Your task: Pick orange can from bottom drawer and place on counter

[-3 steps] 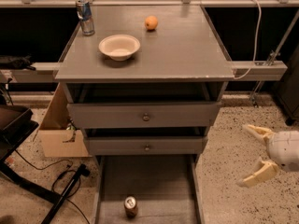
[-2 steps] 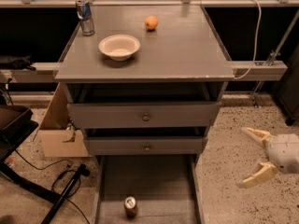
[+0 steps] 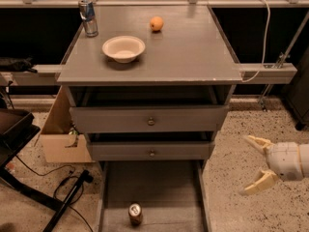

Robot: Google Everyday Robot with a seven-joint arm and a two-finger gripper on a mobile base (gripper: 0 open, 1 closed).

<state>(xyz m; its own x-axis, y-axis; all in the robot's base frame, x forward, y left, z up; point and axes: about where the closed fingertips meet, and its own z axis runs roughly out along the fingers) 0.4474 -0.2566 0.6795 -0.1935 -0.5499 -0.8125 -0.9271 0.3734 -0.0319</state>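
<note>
The orange can [image 3: 135, 214] stands upright on the floor of the bottom drawer [image 3: 169, 190], which is pulled out at the bottom of the view; its silver top faces up. The counter [image 3: 183, 52] is the grey top of the cabinet above. My gripper [image 3: 253, 165] is at the right, over the speckled floor, to the right of the drawer and well apart from the can. Its two cream fingers [image 3: 257, 182] are spread wide open and hold nothing.
On the counter stand a slim silver-blue can [image 3: 88, 17] at back left, a white bowl [image 3: 123, 48] and an orange fruit [image 3: 156, 23]. Two upper drawers with knobs [image 3: 150, 121] stand slightly open. A cardboard box [image 3: 60, 129] and cables [image 3: 67, 187] are at left.
The gripper has drifted slightly to the left and down; its fingers stay open. Nothing else has moved.
</note>
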